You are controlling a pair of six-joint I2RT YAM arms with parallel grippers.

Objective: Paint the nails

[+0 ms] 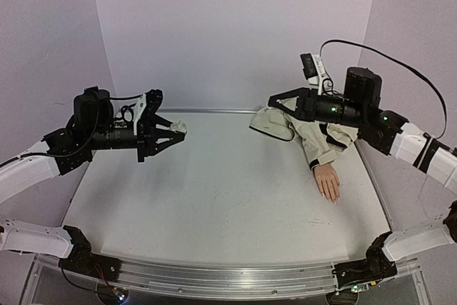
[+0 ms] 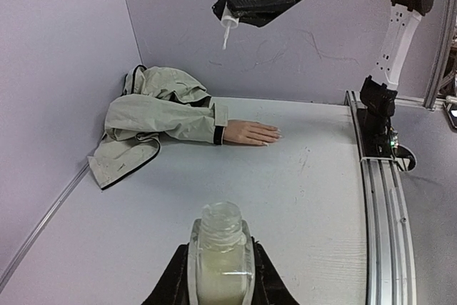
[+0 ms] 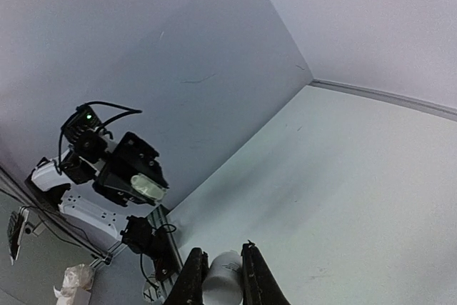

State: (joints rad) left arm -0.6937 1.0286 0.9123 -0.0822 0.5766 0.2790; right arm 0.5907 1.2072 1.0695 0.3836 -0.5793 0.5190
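Observation:
The peach mannequin hand [image 1: 328, 180] [image 2: 250, 133] lies flat on the table at the right, coming out of a beige jacket sleeve [image 1: 314, 137] [image 2: 161, 112]. Its nails [image 2: 274, 135] are tiny specks at the fingertips. My left gripper [image 1: 180, 128] [image 2: 221, 249] hovers over the table's left side, shut on a small uncapped glass bottle [image 2: 220, 244] [image 3: 146, 187] of pale liquid. My right gripper [image 1: 274, 101] [image 3: 222, 250] hangs high above the sleeve, shut on the white brush cap [image 3: 223, 278] [image 2: 227, 25], its brush pointing down.
A metal rail [image 1: 228, 280] [image 2: 382, 198] runs along the table's near edge with both arm bases bolted to it. Lilac walls close in the back and both sides. The jacket's hood [image 1: 270, 123] is bunched against the back wall.

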